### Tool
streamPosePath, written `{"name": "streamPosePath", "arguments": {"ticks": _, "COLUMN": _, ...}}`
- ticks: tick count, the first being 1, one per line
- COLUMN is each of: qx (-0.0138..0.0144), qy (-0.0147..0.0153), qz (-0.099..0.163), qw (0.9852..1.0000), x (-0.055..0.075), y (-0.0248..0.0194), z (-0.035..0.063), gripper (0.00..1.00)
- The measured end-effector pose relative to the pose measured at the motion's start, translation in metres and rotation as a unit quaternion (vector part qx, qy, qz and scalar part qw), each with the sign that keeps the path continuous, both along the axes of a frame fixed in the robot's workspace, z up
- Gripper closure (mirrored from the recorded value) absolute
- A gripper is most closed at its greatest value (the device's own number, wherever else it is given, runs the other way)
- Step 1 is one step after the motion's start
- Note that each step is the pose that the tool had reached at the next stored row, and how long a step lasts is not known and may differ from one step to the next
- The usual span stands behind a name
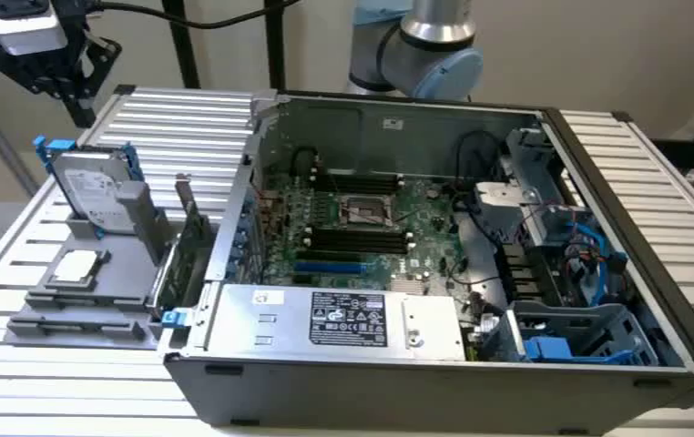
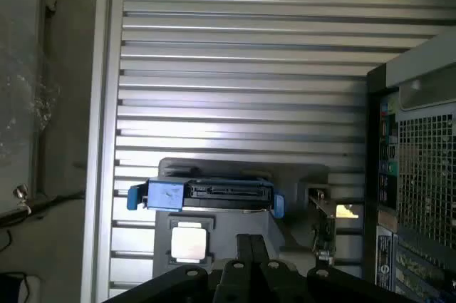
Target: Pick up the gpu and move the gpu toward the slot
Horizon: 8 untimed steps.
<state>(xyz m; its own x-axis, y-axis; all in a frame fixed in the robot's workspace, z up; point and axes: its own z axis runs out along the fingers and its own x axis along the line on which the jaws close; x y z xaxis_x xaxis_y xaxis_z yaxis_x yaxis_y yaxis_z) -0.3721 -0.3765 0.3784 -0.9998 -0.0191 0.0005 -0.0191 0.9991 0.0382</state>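
Observation:
The gpu (image 1: 187,248) is a thin green card with a metal bracket, standing on edge in a grey holder (image 1: 92,305) on the exterior view's left, just outside the open computer case (image 1: 444,373). In the wrist view the gpu (image 2: 325,228) appears edge-on beside the case wall. My gripper (image 1: 80,109) hangs high above the far edge of the grey holder, well away from the gpu, with its fingers (image 2: 244,249) shut together and nothing between them. Expansion slots (image 1: 329,269) lie on the motherboard inside the case.
A silver hard drive with blue rails (image 1: 92,191) stands in the same holder, also seen from above as the hard drive (image 2: 206,192). A square processor chip (image 1: 76,266) lies in front of it. The slatted metal table (image 1: 177,118) surrounds the case. The power supply (image 1: 335,319) fills the case's near side.

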Motion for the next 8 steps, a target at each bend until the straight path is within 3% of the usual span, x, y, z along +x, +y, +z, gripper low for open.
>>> {"name": "streamPosePath", "arguments": {"ticks": 8, "qx": 0.0, "qy": 0.0, "qz": 0.0, "qw": 1.0, "x": 0.0, "y": 0.0, "z": 0.0, "gripper": 0.89}}
